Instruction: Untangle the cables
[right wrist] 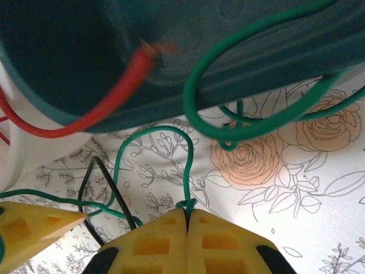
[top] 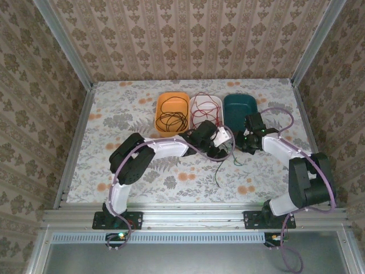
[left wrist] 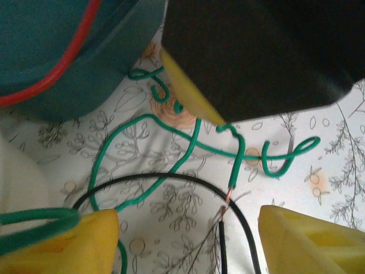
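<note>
where the right tool has its fingers pressed together on the green cable, that strand loops up across the floral table just beside the teal tray, over which a red cable runs. the left tool stands wide, with the green cable and a black cable lying on the table between its fingers.

The table is bare on the left, with lots of room. The orange tray, white tray and teal tray block the back, with green cable loops nearby.
</note>
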Available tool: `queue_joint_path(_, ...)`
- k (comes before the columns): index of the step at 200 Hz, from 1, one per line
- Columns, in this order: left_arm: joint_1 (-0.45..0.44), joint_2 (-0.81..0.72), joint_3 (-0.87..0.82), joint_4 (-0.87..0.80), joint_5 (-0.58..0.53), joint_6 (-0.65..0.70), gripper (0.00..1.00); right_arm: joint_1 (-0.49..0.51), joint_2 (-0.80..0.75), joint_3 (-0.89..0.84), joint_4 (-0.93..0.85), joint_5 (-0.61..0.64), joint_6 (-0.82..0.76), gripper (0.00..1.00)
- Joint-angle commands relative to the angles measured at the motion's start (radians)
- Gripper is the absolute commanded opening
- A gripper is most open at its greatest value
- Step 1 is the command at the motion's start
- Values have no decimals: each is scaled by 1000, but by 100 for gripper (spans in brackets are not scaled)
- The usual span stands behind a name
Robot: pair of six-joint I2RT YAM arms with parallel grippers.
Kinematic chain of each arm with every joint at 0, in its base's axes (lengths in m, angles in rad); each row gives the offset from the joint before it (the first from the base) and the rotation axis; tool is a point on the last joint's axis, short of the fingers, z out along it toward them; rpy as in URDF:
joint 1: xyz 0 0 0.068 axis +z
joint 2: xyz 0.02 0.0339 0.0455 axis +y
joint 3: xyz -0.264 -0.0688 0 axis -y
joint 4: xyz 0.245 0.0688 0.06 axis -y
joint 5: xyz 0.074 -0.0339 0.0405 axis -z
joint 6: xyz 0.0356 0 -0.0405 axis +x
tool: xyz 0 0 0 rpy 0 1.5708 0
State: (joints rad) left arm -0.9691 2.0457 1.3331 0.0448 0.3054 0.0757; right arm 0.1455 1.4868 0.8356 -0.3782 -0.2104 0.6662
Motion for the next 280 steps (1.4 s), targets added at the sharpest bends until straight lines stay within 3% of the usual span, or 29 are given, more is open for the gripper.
queue_joint_path(1,1,37,73,-43,60,38,66,-19,16,8,37,-60,72,0)
queue_joint_path(25,1,80,119,-69,85,41,65,-31,10,-4,52,-69,92,0)
queue_joint_path(52,0,126,157,-92,99,23,57,-49,0,-13,58,-79,106,0)
queue_joint_path(96,3,148,171,-89,122,2,37,-76,-34,-46,76,-78,134,0)
queue_joint_path(170,9,189,204,-109,161,-7,38,-98,-72,-59,100,-81,184,0)
queue_joint_path(195,7,194,211,-117,158,-4,28,-116,-84,-74,119,-93,206,0)
queue_joint_path(238,5,186,210,-116,161,10,0,-142,-167,-103,112,-56,214,0)
queue_joint_path(280,28,30,89,-35,170,17,0,-142,-245,-134,56,31,197,0)
